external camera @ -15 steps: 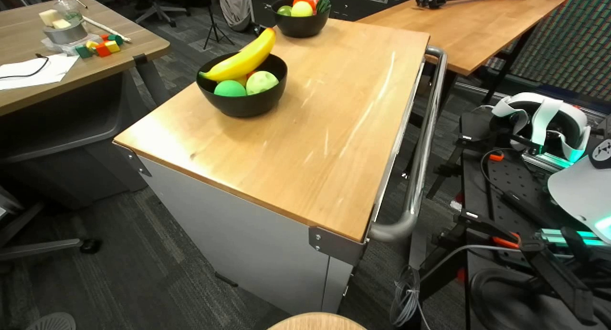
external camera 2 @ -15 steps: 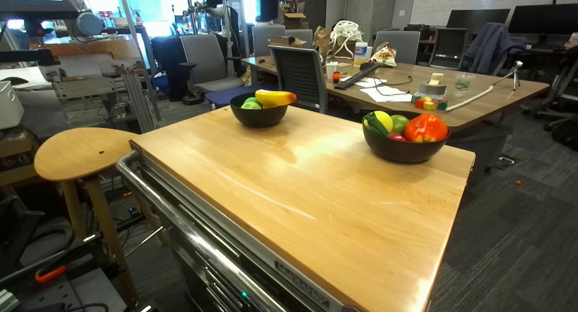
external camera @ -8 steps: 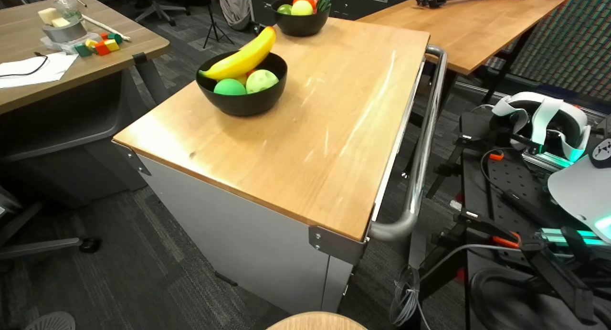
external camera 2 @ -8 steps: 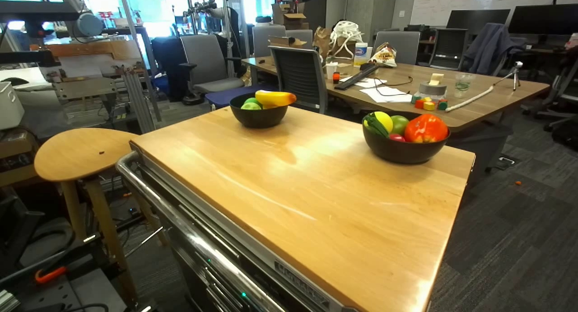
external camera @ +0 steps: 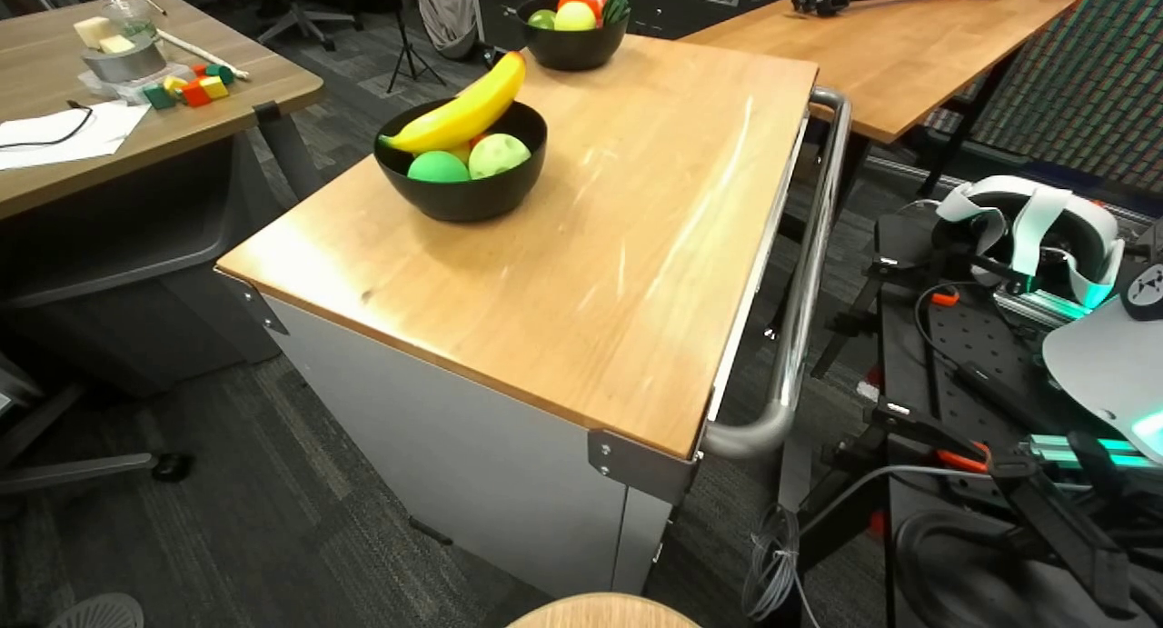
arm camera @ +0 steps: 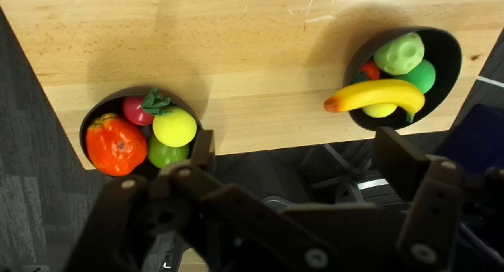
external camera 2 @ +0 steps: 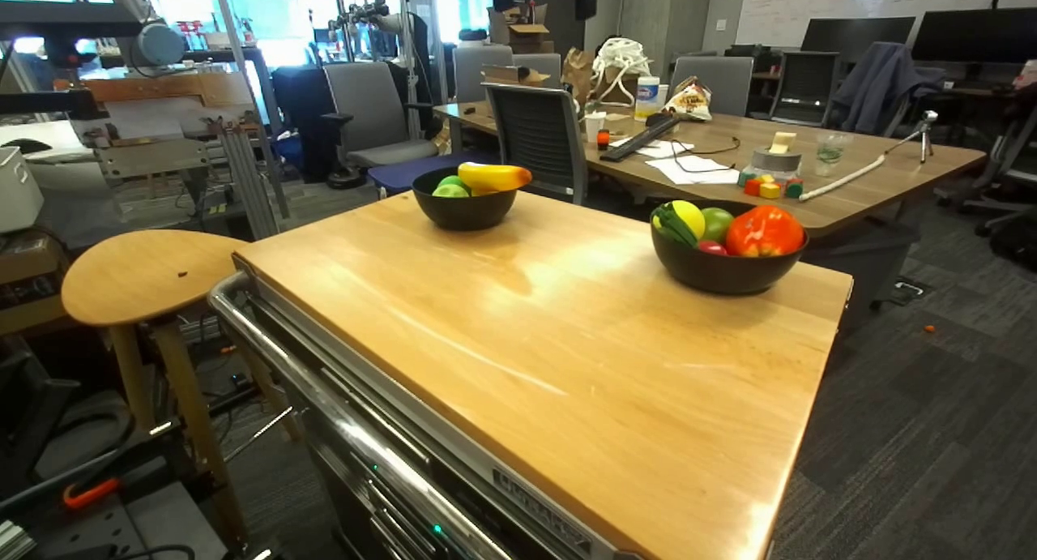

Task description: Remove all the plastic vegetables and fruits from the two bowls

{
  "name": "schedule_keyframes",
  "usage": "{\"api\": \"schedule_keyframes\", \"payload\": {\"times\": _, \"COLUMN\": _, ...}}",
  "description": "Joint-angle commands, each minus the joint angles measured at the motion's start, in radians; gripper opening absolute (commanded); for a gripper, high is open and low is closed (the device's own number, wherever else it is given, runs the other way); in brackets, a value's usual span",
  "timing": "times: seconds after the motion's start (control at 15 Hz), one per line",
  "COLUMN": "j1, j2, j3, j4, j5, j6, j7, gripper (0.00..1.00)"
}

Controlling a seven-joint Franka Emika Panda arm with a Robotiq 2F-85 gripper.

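The wrist view shows my gripper (arm camera: 293,144); its fingers (arm camera: 397,161) stand wide apart, with nothing between them. Two black bowls sit on the wooden cart top ahead of it. One bowl (arm camera: 449,67), at right, holds a banana (arm camera: 378,94) over its rim, a pale green ball (arm camera: 399,53), a green ball (arm camera: 422,76), a yellow ball (arm camera: 379,111) and a small red piece (arm camera: 370,70). The other bowl (external camera 2: 729,275) holds an orange-red tomato (arm camera: 116,146), a yellow fruit (arm camera: 175,126), a green fruit (arm camera: 167,153) and a dark red piece (arm camera: 136,111), partly under green leaves.
The wooden cart top (external camera: 636,201) extends between and beside the bowls. A metal handle bar (external camera: 804,283) runs along one long side. A round stool (external camera 2: 154,272) stands off one end. Behind the cart, a desk (external camera 2: 883,171) carries colored blocks, paper and tape.
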Motion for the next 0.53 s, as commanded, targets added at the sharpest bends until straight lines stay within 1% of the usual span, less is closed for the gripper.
{"api": "schedule_keyframes", "payload": {"times": 0.0, "j1": -0.041, "j2": 0.222, "j3": 0.005, "j4": 0.246, "j5": 0.051, "j6": -0.064, "j7": 0.059, "gripper": 1.00}}
{"api": "schedule_keyframes", "payload": {"times": 0.2, "j1": -0.082, "j2": 0.374, "j3": 0.014, "j4": 0.367, "j5": 0.057, "j6": -0.051, "j7": 0.104, "gripper": 1.00}}
{"api": "schedule_keyframes", "payload": {"times": 0.27, "j1": -0.095, "j2": 0.406, "j3": 0.022, "j4": 0.381, "j5": 0.082, "j6": -0.007, "j7": 0.120, "gripper": 1.00}}
{"api": "schedule_keyframes", "payload": {"times": 0.33, "j1": -0.104, "j2": 0.428, "j3": 0.034, "j4": 0.407, "j5": 0.103, "j6": -0.022, "j7": 0.125, "gripper": 1.00}}
{"api": "schedule_keyframes", "payload": {"times": 0.4, "j1": -0.102, "j2": 0.360, "j3": 0.037, "j4": 0.309, "j5": 0.056, "j6": -0.007, "j7": 0.099, "gripper": 1.00}}
{"api": "schedule_keyframes", "payload": {"times": 0.47, "j1": -0.111, "j2": 0.394, "j3": 0.042, "j4": 0.337, "j5": 0.068, "j6": -0.007, "j7": 0.102, "gripper": 1.00}}
